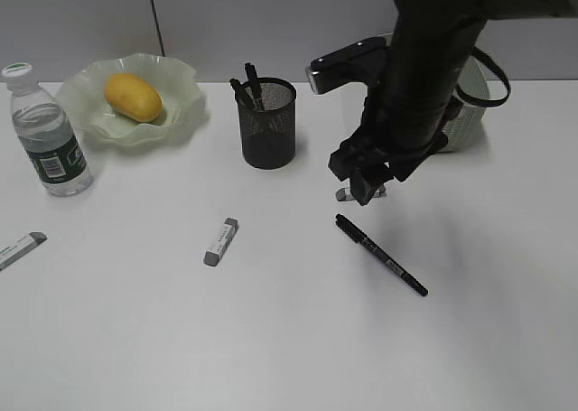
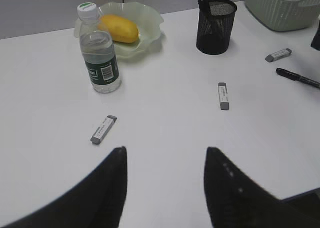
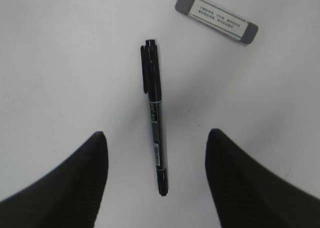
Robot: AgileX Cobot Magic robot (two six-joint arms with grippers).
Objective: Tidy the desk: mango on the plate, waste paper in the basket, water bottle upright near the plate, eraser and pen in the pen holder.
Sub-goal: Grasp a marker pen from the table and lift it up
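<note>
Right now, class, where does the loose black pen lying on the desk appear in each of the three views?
Exterior view: the pen lies right of centre, slanting, below the right arm.
Left wrist view: only part of it shows at the right edge.
Right wrist view: centre, lengthwise between the open jaws.
Shared landmark: the eraser nearest the pen's cap end, seen in all three views.

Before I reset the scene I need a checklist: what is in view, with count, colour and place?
mango: one, yellow-orange, on the plate
plate: one, pale green, wavy rim, back left
water bottle: one, clear, green label, upright beside the plate
pen holder: one, black mesh, back centre, dark pens inside
erasers: three, grey-white, lying on the desk
pen: one, black, flat on the desk below the right gripper
basket: one, pale green, back right
desk: one, white
left gripper: open, empty
right gripper: open above the pen
</note>
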